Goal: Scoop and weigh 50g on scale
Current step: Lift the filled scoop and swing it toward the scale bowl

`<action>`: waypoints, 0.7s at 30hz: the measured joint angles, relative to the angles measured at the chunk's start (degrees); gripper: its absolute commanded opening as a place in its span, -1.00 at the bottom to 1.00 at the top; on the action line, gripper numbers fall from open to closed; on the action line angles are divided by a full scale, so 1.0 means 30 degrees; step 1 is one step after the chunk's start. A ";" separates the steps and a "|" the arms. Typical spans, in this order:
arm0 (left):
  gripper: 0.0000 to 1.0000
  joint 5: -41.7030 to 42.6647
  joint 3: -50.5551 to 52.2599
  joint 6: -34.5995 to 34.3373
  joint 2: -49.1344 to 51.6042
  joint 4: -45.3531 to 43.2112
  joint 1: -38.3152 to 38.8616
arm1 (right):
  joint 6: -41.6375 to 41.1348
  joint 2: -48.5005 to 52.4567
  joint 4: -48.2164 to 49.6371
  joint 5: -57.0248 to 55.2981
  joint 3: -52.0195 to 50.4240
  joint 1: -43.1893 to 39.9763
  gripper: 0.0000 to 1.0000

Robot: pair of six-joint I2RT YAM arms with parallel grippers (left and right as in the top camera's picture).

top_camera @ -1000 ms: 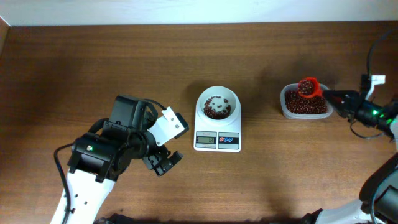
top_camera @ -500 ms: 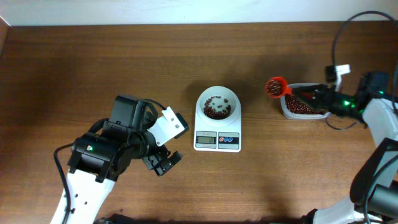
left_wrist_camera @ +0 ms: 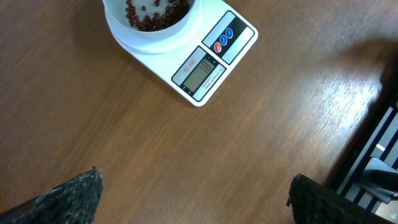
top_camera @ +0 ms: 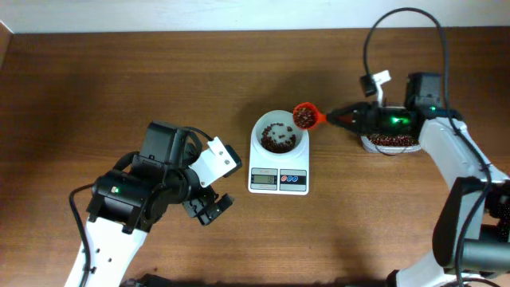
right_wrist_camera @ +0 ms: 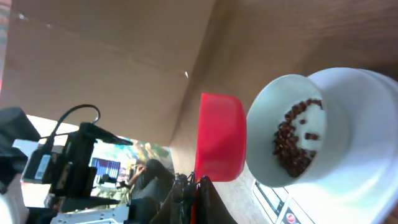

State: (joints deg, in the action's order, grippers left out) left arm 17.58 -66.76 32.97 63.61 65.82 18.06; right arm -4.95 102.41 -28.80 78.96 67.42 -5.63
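Note:
The white scale (top_camera: 278, 180) stands mid-table with its round white bowl (top_camera: 279, 134) on top, and dark red-brown beans (top_camera: 276, 140) lie in the bowl. My right gripper (top_camera: 341, 118) is shut on the handle of the orange scoop (top_camera: 304, 116). The scoop holds beans and hovers at the bowl's right rim. In the right wrist view, the scoop's cup (right_wrist_camera: 221, 146) sits just beside the bowl (right_wrist_camera: 267, 143) and its beans (right_wrist_camera: 295, 140). My left gripper (top_camera: 209, 209) is open and empty, front-left of the scale (left_wrist_camera: 205, 68), with both fingertips (left_wrist_camera: 68, 196) wide apart.
A clear plastic tub (top_camera: 390, 142) with more beans sits right of the scale, partly hidden under my right arm. A black cable (top_camera: 402, 16) arcs above that arm. The left arm's bulk (top_camera: 151, 187) fills the front left of the table.
My right arm has carried the loaded scoop leftward from over the tub to the bowl's right rim. The left arm has not moved.

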 measured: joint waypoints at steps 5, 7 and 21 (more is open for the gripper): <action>0.98 0.0000 0.0000 0.0000 0.0000 0.0000 0.0000 | -0.0867 0.0000 0.0823 -0.1042 -0.0007 0.1421 -0.92; 0.98 0.0000 0.0000 -0.0007 0.0000 0.0000 0.0000 | -0.0962 0.0000 0.1260 -0.1508 -0.0015 0.1872 -0.92; 0.98 0.0000 0.0000 0.0000 0.0000 0.0000 0.0000 | 0.2266 0.0000 0.3847 -0.4634 -0.0015 0.3373 -0.92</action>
State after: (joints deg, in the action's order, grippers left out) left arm 17.58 -66.76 32.97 63.61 65.82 18.06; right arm 1.85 102.41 -17.26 65.06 67.37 4.49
